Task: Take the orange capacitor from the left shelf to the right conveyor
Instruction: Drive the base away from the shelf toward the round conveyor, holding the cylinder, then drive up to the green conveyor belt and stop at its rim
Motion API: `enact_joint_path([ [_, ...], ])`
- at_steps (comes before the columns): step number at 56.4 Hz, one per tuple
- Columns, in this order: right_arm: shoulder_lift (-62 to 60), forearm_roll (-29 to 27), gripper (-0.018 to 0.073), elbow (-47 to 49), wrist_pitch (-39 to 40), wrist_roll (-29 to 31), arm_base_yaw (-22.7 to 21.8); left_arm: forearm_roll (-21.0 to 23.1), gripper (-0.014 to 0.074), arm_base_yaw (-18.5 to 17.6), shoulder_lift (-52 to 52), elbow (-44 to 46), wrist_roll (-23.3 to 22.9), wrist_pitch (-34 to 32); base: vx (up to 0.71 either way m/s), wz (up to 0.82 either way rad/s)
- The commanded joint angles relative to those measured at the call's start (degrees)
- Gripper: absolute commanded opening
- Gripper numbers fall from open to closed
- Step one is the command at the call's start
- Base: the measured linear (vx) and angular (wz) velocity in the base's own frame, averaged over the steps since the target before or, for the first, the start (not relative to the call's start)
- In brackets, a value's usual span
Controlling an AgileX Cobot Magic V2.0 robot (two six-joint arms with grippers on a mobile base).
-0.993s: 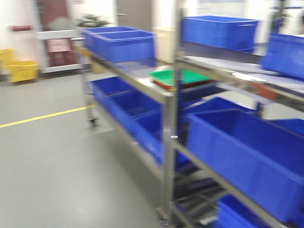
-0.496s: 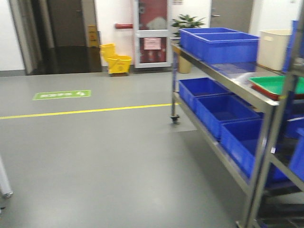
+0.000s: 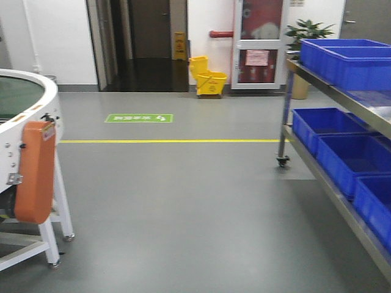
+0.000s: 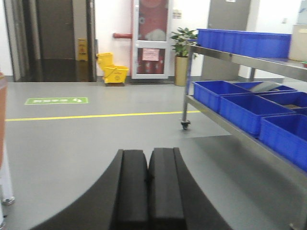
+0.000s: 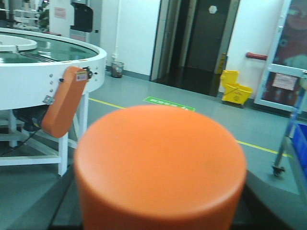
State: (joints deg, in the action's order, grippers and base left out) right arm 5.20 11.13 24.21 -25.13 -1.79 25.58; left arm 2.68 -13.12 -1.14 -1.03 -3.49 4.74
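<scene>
The orange capacitor point(image 5: 160, 167) fills the right wrist view, its rounded top toward the camera. My right gripper point(image 5: 160, 213) is shut on it; dark fingers point(image 5: 60, 203) show at its sides. My left gripper point(image 4: 148, 167) is shut and empty, held above the grey floor. The left shelf point(image 3: 372, 116), a steel rack with blue bins point(image 3: 342, 137), stands at the right of the front view and in the left wrist view point(image 4: 249, 60). The right conveyor point(image 3: 27, 113), with white rim and orange motor cover point(image 3: 33, 171), is at the front view's left edge and also shows in the right wrist view point(image 5: 57, 62).
Open grey floor lies between shelf and conveyor, crossed by a yellow line point(image 3: 171, 141) with a green floor sign point(image 3: 138, 118) beyond it. A yellow mop bucket point(image 3: 208, 76), a potted plant point(image 3: 308, 30) and a dark doorway point(image 3: 149, 43) are at the back wall.
The front view has swung left. The shelf slid from filling the frame to the right edge, and the conveyor came into view at the left.
</scene>
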Motion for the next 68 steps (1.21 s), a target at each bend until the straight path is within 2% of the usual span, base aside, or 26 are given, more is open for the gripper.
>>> enact_joint_path([
  [1,1.2,1.0,-0.0008,1.4,5.2,0.0,-0.4,0.3,-0.0006,-0.4,-0.2,1.7,-0.3,-4.7,0.14,0.36],
  [44,1.2,1.0,-0.0008,1.4,5.2,0.0,-0.4,0.3,-0.0006,-0.4,-0.2,1.7,-0.3,-4.7,0.21,0.43],
  [68,1.2,1.0,-0.0008,1.4,5.0,0.0,-0.4,0.3,-0.0006,-0.4,-0.2,1.7,-0.3,-4.7,0.34,0.23],
])
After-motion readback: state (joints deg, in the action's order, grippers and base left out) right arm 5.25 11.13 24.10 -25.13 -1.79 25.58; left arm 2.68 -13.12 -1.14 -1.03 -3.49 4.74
